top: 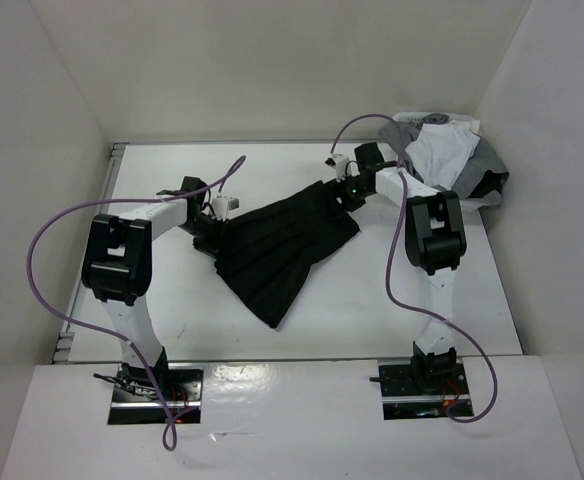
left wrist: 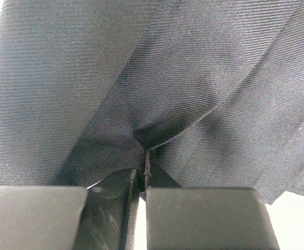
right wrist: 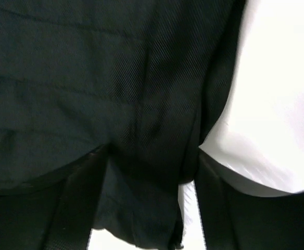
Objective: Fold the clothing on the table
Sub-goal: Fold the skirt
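Clothing (top: 282, 250) cut off in wrist views; left gripper (left wrist: 144, 167) clamped on a fold; right gripper (right wrist: 149, 159) apart astride its edge, table (right wrist: 277, 78) beyond.

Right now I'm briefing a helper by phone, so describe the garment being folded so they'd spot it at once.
Start from the white table and look at its middle. The clothing lies spread there, a wide piece with pleat-like ridges fanning toward the near edge. Unlike the grey and white heap at the far right corner, it is plain black and lies alone.
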Robot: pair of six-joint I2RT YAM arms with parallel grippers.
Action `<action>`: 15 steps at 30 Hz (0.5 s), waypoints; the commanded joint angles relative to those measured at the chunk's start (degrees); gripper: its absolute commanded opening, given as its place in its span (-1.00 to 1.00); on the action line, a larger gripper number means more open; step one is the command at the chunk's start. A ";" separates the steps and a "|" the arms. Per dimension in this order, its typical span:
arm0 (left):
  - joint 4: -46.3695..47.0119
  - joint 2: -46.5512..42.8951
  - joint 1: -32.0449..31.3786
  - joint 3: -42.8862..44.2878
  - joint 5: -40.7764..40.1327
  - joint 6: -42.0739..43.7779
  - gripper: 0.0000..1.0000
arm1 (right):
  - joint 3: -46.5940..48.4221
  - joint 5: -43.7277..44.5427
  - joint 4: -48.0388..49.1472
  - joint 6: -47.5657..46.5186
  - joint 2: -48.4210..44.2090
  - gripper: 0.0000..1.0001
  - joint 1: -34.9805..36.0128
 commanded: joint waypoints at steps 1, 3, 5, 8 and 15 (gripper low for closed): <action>0.02 -1.41 -0.29 -0.93 0.57 1.66 -0.86 | 1.35 1.20 -1.34 -0.24 2.75 0.36 1.57; 0.02 -1.41 -0.29 -0.93 0.57 1.66 -0.86 | 1.35 1.81 -1.34 -0.24 2.75 0.12 1.57; 0.02 -1.41 -0.29 -0.93 1.10 1.66 -0.86 | 1.35 3.12 -1.34 0.28 2.75 -0.09 1.57; 0.02 -1.41 -0.29 -0.93 1.10 1.66 -0.86 | 0.74 5.23 -1.34 0.28 1.52 -0.55 1.57; 0.02 -1.41 -0.29 -0.93 1.10 1.66 -0.86 | -2.60 12.35 0.68 0.81 -4.10 -1.00 1.57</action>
